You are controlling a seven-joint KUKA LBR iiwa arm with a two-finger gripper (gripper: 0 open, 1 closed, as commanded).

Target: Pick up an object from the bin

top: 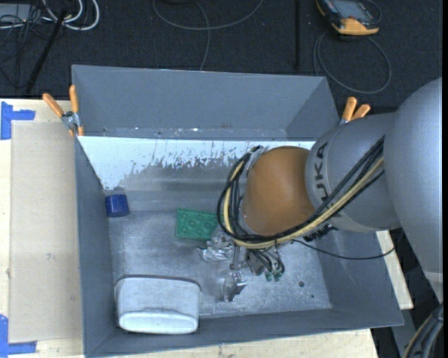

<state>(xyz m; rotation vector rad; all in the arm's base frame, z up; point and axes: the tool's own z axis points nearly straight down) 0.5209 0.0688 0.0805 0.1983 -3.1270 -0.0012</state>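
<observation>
Three loose things are lying on the scuffed floor of the grey metal bin [194, 103]. Farthest left, a small blue cylinder [117, 204] is sitting close to the left wall, where the sloped back wall meets the floor. Below it, a pale, rounded block [157, 304] with soft corners is resting along the front wall. Toward the middle, a flat green plate [195, 224] with a studded top is lying slightly askew. Just right of that plate, the shiny metal gripper [235, 278] is hanging low over bare floor, near the plate's right corner and holding nothing that can be seen; whether it is apart or together cannot be told. Above it, a smooth orange cover [280, 192] ringed by yellow and black cables [228, 200] is capping the wrist, and the thick grey arm [388, 177] is reaching in from the right.
</observation>
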